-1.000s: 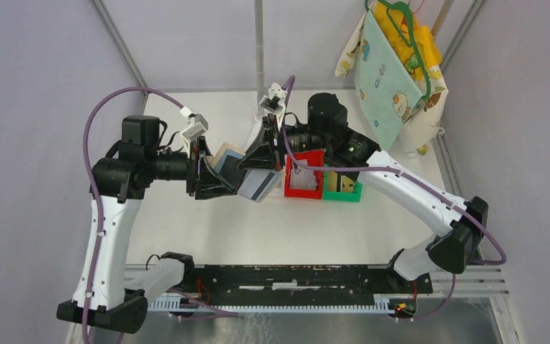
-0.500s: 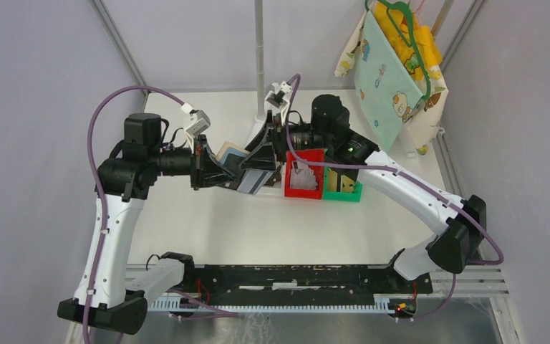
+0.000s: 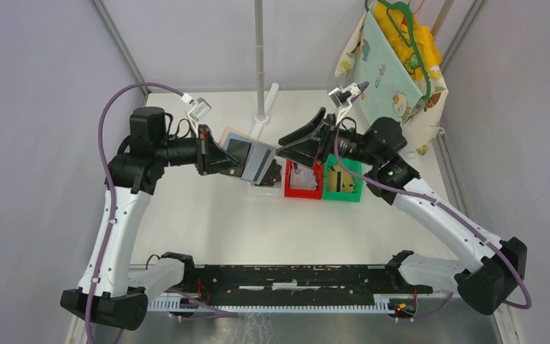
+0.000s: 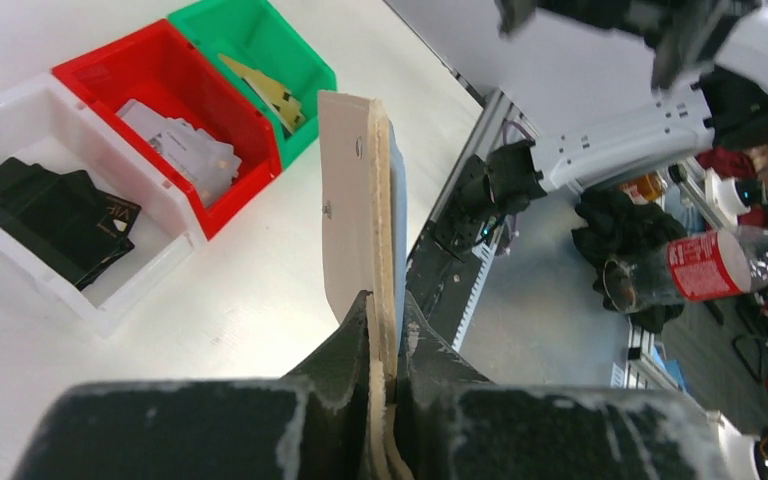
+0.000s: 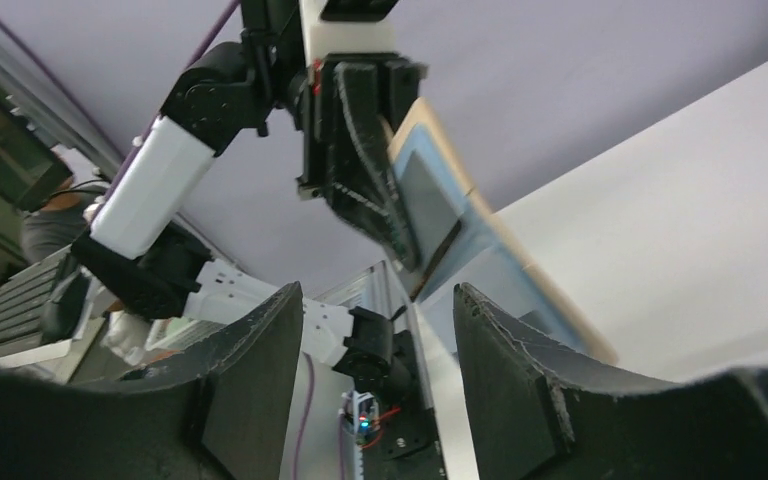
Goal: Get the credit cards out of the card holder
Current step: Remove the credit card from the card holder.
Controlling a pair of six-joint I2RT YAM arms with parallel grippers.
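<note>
Card holder (image 4: 352, 200) btm end hidden.

White flat desk (image 3: 208, 215) carrying three small plastic bins.
Set side by side mid-desk: white bin (image 4: 160, 262), red bin (image 3: 288, 179), green bin (image 3: 342, 196).

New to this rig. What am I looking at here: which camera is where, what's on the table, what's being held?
Two robot arms are bolted at the near edge of a white table. One picture comes from a fixed camera overhead. The other two come from cameras on each wrist, so their own fingers show. On the table: a white bin with black cards, a red bin with pale cards, a green bin with gold cards. The left gripper is clamped on a tan card holder, held off the table. The right gripper is open and empty, pointing toward it.
</note>
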